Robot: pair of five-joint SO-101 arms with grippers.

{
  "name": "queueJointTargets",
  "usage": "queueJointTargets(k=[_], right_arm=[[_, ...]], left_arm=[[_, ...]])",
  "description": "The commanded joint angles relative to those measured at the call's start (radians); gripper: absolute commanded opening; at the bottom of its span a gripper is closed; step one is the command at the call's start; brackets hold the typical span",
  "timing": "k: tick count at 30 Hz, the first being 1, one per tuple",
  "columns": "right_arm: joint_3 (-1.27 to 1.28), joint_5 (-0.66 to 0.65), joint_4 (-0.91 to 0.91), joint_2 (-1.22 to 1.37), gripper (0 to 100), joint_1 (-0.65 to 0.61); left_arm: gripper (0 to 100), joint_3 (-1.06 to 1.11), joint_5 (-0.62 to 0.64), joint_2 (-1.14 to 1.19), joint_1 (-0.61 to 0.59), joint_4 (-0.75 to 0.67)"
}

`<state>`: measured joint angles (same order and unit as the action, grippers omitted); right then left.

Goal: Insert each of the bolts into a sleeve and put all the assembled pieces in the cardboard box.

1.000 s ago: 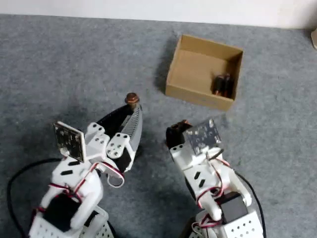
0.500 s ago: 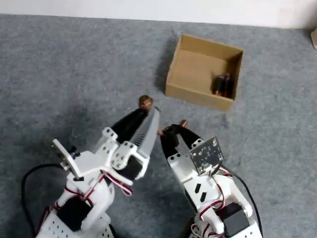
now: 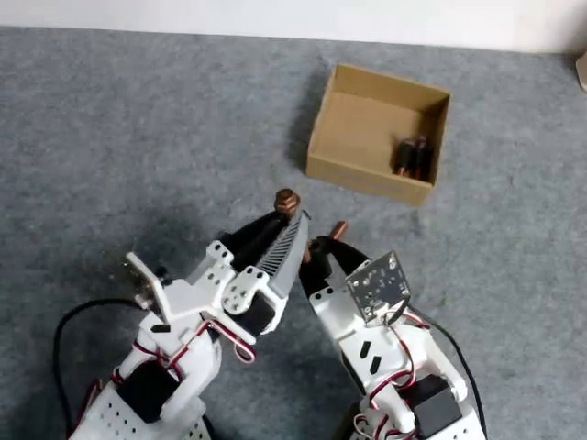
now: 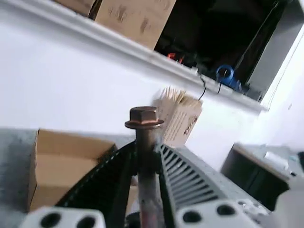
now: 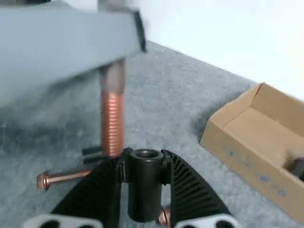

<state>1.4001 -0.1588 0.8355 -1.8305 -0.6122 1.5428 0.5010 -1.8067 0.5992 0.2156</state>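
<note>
**Two robot arms, each holding a part**

The left pincer (image 3: 290, 218) grasps a copper-coloured hex-head bolt (image 4: 144, 137), head up, its threaded tip just beside the open top of a black cylindrical sleeve (image 5: 145, 190) clamped upright in the right pincer (image 5: 145, 164). The brown cardboard box (image 3: 362, 176) stands near.

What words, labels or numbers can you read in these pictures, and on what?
Nothing can be read.
On the cardboard box, outer wall: blue marks, too blurred to read.
On the cartons up on the ledge: dark print, too blurred to read.
</note>
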Motion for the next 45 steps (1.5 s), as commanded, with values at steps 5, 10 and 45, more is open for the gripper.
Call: queueJointTargets(k=[5,10,45], right_arm=[[-0.099,-0.012,0.105,-0.01,0.4,-0.16],[-0.113,-0.06,0.11,-0.01,0.4,-0.159],[-0.113,-0.021,0.079,-0.01,0.4,-0.033]], left_arm=[[1,0.015,0.003,-0.012,-0.045,-0.095],[1,0.073,0.008,-0.012,-0.033,-0.13],[1,0.094,0.118,-0.016,0.067,-0.057]])
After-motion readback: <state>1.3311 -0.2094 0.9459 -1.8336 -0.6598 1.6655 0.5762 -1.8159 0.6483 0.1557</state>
